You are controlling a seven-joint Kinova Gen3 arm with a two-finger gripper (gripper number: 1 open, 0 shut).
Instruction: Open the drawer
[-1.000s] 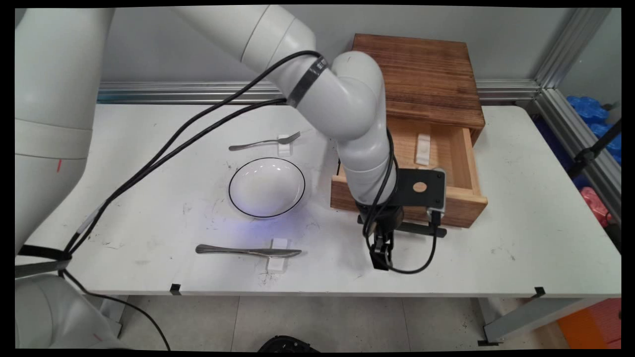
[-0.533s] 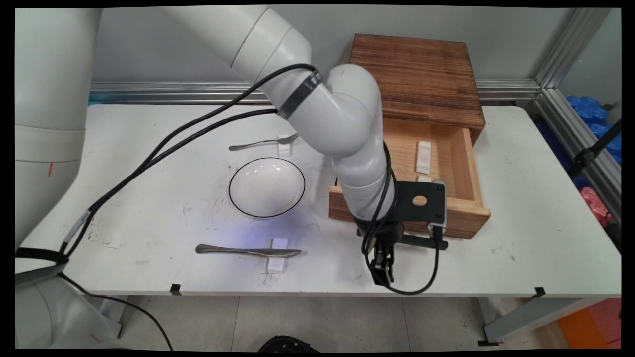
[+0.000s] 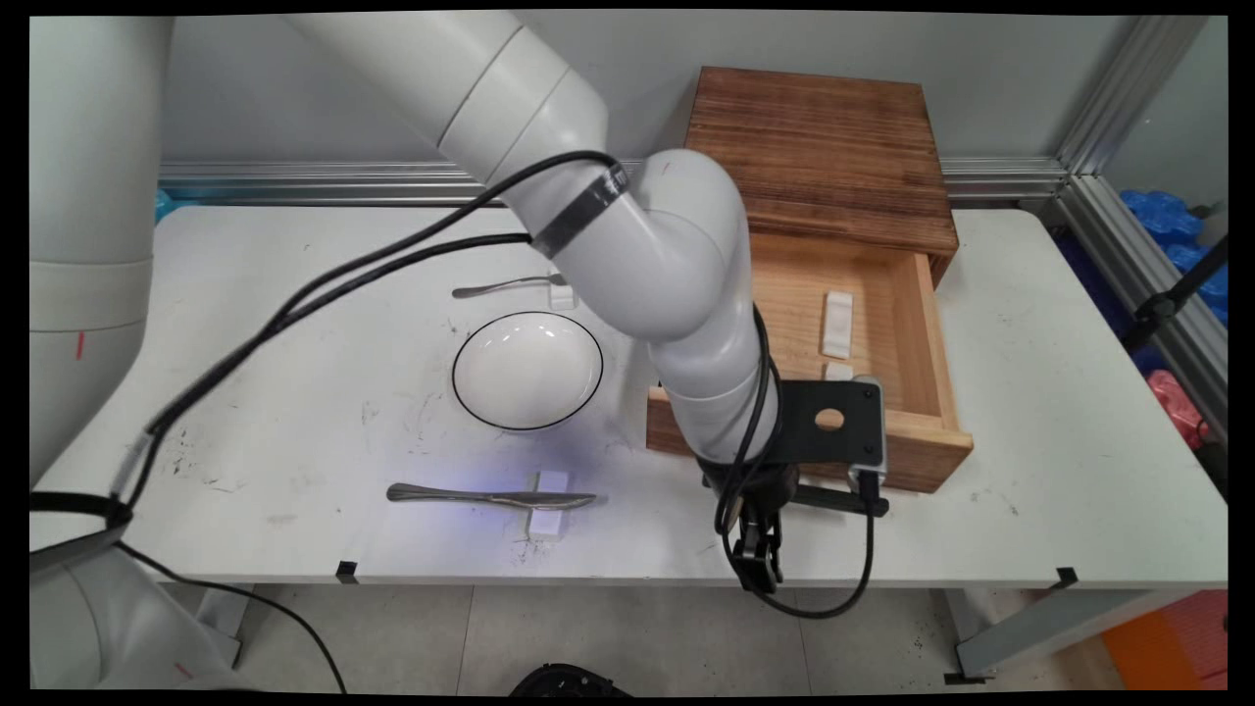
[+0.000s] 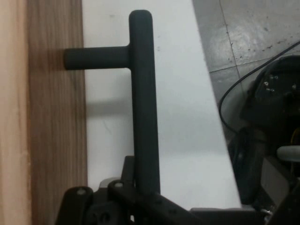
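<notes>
In the main view, a wooden drawer (image 3: 863, 324) is seen drawn well out of its dark-topped wooden box (image 3: 824, 157), which stands at the far side of the white counter (image 3: 1059, 392). The claw (image 3: 760, 564) hangs at the drawer's front, close to the counter's near edge, with the black bar handle (image 3: 833, 500) running across just behind it. Two small white blocks (image 3: 836, 324) lie on the drawer's floor. To the left, a white bowl (image 3: 527, 371) with a dark rim stands on the counter, a fork (image 3: 505, 286) lies beyond it and a knife (image 3: 490, 497) lies on the near side of it, each propped on a small white rest.

In the hand view, the handle (image 4: 143, 103) is shown as a stiff dark bar, joined by a short post to the drawer's front board (image 4: 56, 117); its lower end runs down into the claw's linkage (image 4: 131, 206). The fingertips themselves are not shown, so it cannot be told whether the claw is clamped on the bar or merely around it.

The drawer is judged to be rigid and fairly heavy, sliding on its runners rather than lifting. The bar looks smooth and may slip if taken loosely; the firmest hold is judged to be across the bar's middle, between its posts.
</notes>
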